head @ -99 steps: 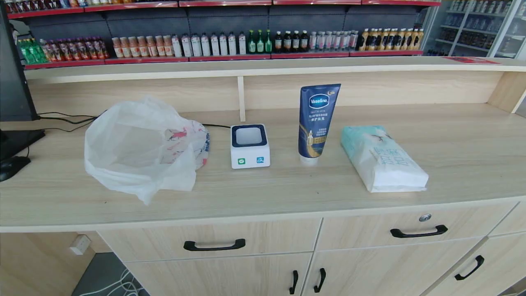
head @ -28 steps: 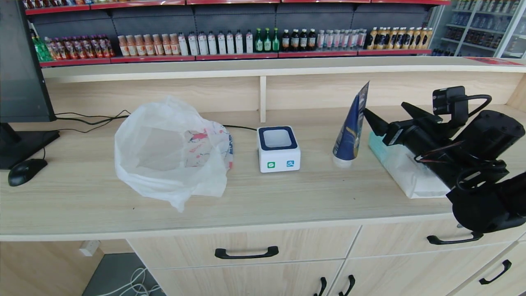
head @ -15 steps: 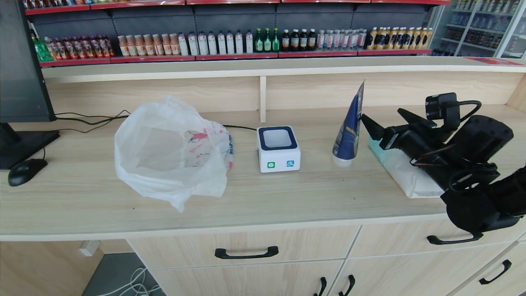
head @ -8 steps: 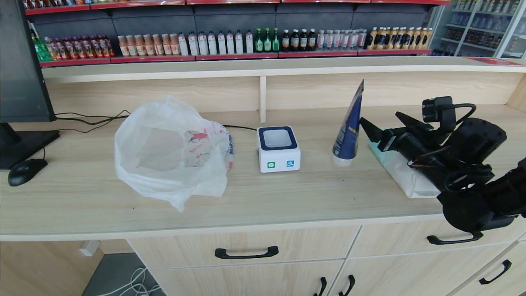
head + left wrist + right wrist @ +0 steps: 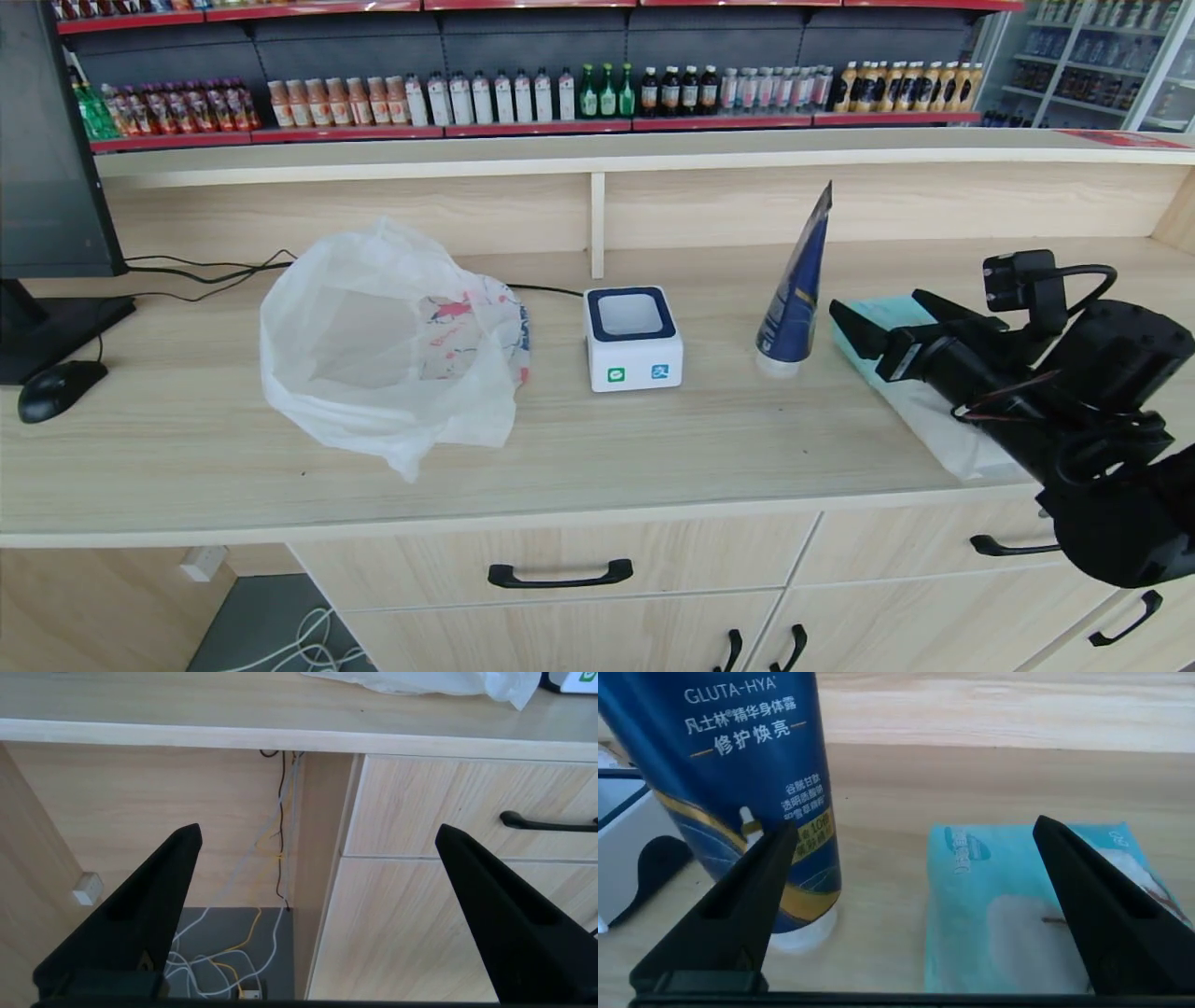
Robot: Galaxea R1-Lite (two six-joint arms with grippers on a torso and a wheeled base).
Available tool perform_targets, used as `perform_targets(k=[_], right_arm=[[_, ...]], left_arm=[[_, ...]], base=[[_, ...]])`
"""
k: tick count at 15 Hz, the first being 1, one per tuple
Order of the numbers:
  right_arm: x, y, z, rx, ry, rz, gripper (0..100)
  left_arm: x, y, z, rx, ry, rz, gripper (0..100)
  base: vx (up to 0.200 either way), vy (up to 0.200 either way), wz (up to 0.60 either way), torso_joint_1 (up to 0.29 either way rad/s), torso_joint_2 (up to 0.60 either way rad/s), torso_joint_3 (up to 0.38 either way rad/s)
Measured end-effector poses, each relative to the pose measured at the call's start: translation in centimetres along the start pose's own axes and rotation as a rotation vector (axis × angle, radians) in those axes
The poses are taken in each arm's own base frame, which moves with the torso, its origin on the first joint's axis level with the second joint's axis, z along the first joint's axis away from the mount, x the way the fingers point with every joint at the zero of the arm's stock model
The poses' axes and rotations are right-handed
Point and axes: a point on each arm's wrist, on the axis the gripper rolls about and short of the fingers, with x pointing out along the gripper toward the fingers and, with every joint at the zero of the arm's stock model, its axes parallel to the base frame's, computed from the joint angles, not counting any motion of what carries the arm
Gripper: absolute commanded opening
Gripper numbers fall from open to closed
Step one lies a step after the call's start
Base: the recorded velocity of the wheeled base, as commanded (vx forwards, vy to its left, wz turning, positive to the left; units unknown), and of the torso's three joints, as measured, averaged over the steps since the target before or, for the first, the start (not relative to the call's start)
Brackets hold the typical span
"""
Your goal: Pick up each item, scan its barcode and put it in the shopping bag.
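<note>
Since the frame half a second ago, the right claw point(image 5: 878, 303) has been lowered from beside the top of the tube point(image 5: 794, 289) and drawn a little away from it. It is now held low over the far end of the pack point(image 5: 920, 420). The pack has shifted toward the front edge and to the right. The other things were not seen to move.

The left claw point(image 5: 318, 859) is held below the edge of the tabletop point(image 5: 653, 439), before the drawers, with its jaws spread and nothing between them. On the tabletop the bag point(image 5: 373, 345) lies at the left. The scanner point(image 5: 633, 338) is placed near its right side. Next the tube stands upright on its cap, and the pack lies flat just beside it. The right claw is spread wide and nothing is gripped.

From this it is judged that the tube is chosen as the first item. Nothing is scanned or bagged yet.
</note>
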Motion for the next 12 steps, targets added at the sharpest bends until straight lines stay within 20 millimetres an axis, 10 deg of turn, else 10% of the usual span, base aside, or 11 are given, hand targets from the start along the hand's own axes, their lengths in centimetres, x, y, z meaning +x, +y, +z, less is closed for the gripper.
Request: perform_targets(k=[6, 12], right_arm=[[-2.9, 6.4, 2.0, 0.098, -0.018, 0.045, 100], [0.5, 7.7, 2.7, 0.120, -0.091, -0.048, 100]], left_arm=[[0.0, 0.0, 0.0, 0.000, 0.000, 0.000, 100], [0.0, 0.0, 0.0, 0.001, 0.000, -0.001, 100]], base=[[0.000, 0.000, 0.00, 0.000, 0.00, 0.000], [0.000, 0.000, 0.00, 0.000, 0.00, 0.000]])
